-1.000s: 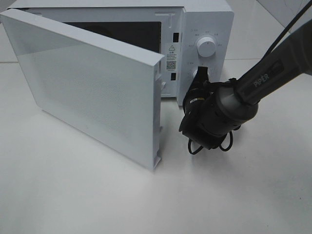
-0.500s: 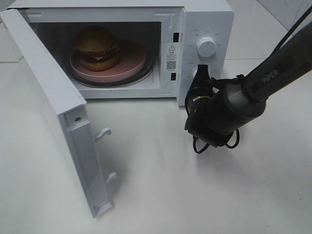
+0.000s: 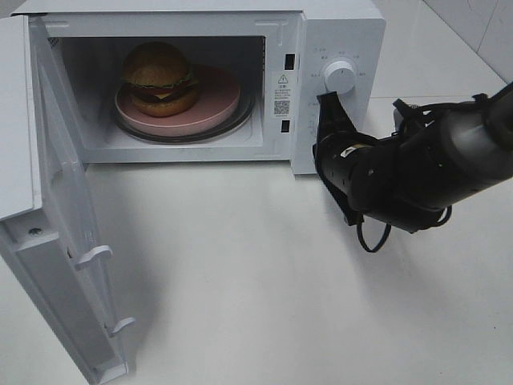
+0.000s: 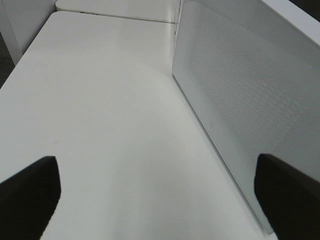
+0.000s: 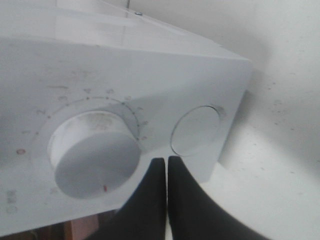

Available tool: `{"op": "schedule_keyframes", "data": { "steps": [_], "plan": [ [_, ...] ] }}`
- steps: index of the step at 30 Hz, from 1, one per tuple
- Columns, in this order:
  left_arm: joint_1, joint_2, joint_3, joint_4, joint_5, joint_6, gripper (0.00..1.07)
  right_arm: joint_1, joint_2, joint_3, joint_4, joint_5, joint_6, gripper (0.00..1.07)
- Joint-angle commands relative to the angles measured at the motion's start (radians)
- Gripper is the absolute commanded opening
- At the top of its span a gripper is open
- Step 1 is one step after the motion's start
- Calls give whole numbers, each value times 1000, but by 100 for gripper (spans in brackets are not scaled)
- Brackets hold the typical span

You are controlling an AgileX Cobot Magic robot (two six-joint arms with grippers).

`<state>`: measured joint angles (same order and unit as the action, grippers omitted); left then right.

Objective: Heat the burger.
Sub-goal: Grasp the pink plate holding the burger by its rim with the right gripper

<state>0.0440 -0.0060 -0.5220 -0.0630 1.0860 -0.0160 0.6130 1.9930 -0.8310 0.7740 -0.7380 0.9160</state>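
Note:
The burger (image 3: 158, 76) sits on a pink plate (image 3: 220, 104) inside the white microwave (image 3: 337, 32), on the glass turntable. The microwave door (image 3: 56, 216) stands swung wide open to the left. My right gripper (image 3: 327, 100) is shut and empty, its tips close to the control panel just below the upper knob (image 3: 339, 78). The right wrist view shows the shut right gripper (image 5: 166, 162) between a dial (image 5: 95, 155) and a round button (image 5: 196, 131). The left gripper (image 4: 155, 160) is open with nothing between its fingers, beside the door's outer panel (image 4: 250, 90).
The open door juts far out over the white table (image 3: 264, 305) on the left. The bulky right arm (image 3: 417, 172) hangs low over the table in front of the microwave's right corner. A tiled wall rises at the back right.
The door swung from half shut to wide open, uncovering the burger and plate. The right arm turned a little, with its gripper still at the control panel.

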Motion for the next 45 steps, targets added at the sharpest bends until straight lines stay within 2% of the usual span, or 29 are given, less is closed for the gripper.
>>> {"op": "schedule_keyframes", "data": {
  "steps": [1, 9, 11, 17, 19, 22, 23, 27, 29, 32, 34, 35, 37, 40, 42, 43, 45],
  "plan": [
    [1, -7, 5, 0, -14, -6, 98, -2, -42, 34, -14, 51, -77, 0],
    [1, -7, 5, 0, -14, -6, 98, -2, -171, 141, -36, 131, -328, 1],
    [1, -7, 5, 0, -14, -6, 98, -2, -224, 165, -35, 182, -453, 2],
    [1, -7, 5, 0, -14, -6, 98, -3, -297, 168, -35, 310, -710, 3],
    [1, -7, 5, 0, -14, -6, 98, -5, -349, 168, -35, 405, -881, 4],
    [1, -7, 5, 0, -14, -6, 98, -5, -363, 168, -35, 431, -927, 4],
    [1, -7, 5, 0, -14, -6, 98, -5, -390, 168, -44, 473, -1035, 4],
    [1, -7, 5, 0, -14, -6, 98, -5, -435, 168, -89, 543, -1177, 5],
    [1, -7, 5, 0, -14, -6, 98, -5, -483, 168, -178, 632, -1249, 6],
    [1, -7, 5, 0, -14, -6, 98, -5, -494, 167, -212, 658, -1249, 6],
    [1, -7, 5, 0, -14, -6, 98, -5, -529, 149, -367, 785, -1243, 7],
    [1, -7, 5, 0, -14, -6, 98, -5, -529, 149, -367, 785, -1243, 7],
    [1, -7, 5, 0, -14, -6, 98, -5, -537, 103, -464, 935, -1222, 8],
    [1, -7, 5, 0, -14, -6, 98, -5, -537, 87, -485, 978, -1221, 8],
    [1, -7, 5, 0, -14, -6, 98, -5, -537, 11, -614, 1134, -1222, 9],
    [1, -7, 5, 0, -14, -6, 98, -5, -537, 11, -614, 1134, -1222, 9],
    [1, -7, 5, 0, -14, -6, 98, -5, -537, -40, -707, 1225, -1227, 10]
  ]
}}
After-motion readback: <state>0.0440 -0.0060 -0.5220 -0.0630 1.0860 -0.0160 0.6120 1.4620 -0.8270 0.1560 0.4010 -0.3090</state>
